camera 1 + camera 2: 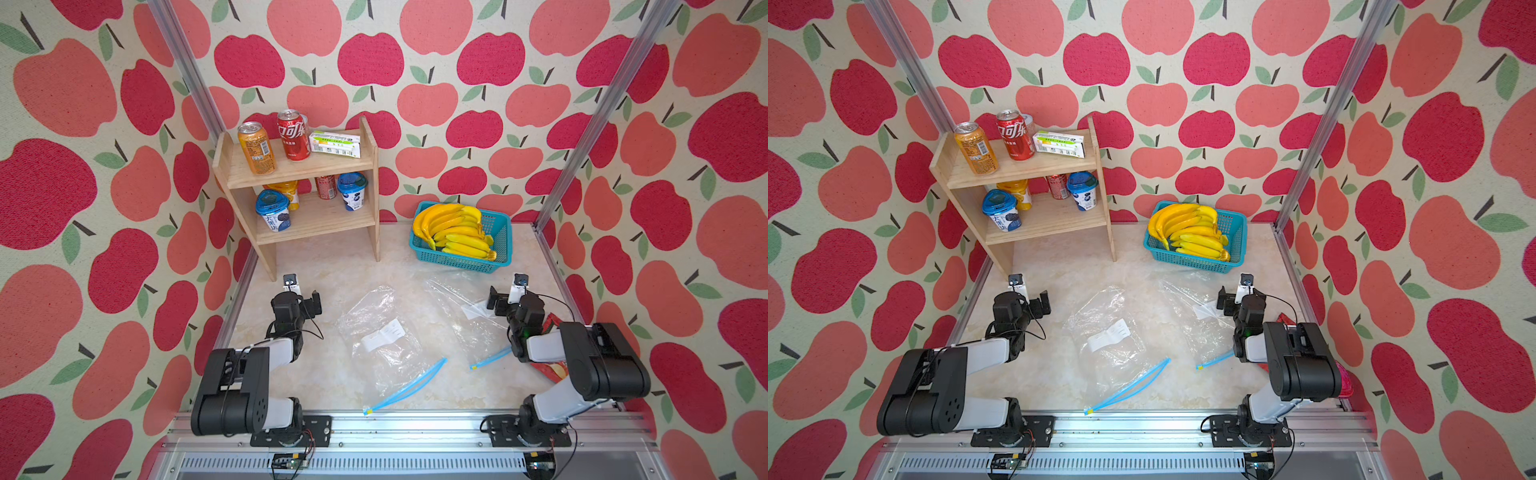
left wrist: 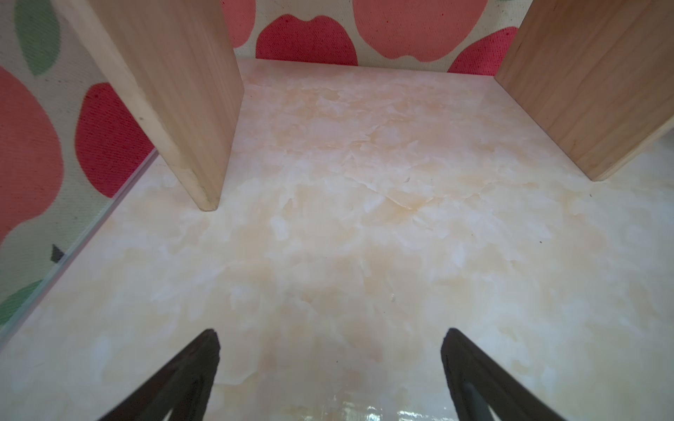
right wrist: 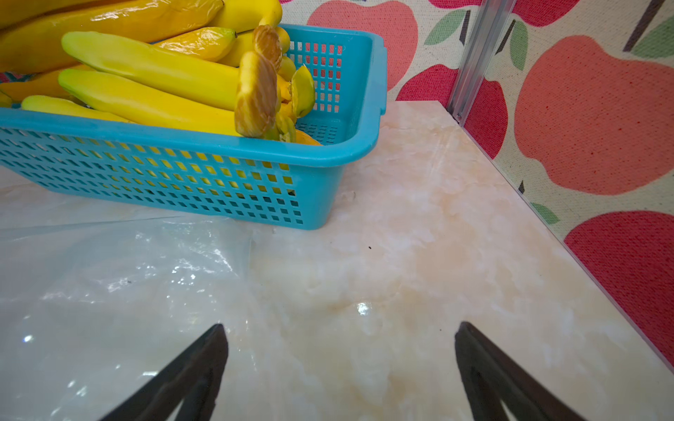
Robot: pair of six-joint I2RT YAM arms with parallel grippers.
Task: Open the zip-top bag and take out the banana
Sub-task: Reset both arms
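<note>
Right wrist view is showing the right pincer (image 3: 341, 323) spread wide and gripping nothing over the marble table (image 3: 419, 237). A clear zip-top bag (image 3: 109, 291) is lying flat at its inner side, with one fingertip hanging over the film's edge. The blue basket (image 3: 328, 175) of bananas (image 3: 146, 73) is sitting just ahead of it. The left pincer (image 2: 330, 331) is likewise gaping empty, facing the legs of the wooden shelf (image 2: 182, 91). A second bag (image 1: 382, 332), its blue zip strip (image 1: 409, 386) bowing open, is lying between the two pincers.

Neither bag is showing a banana inside, as far as I can tell, so either pincer is risking a reach into an empty one. The film is also looking thin and slack. A pinch there is likely to slip or drag the bag against the basket.
</note>
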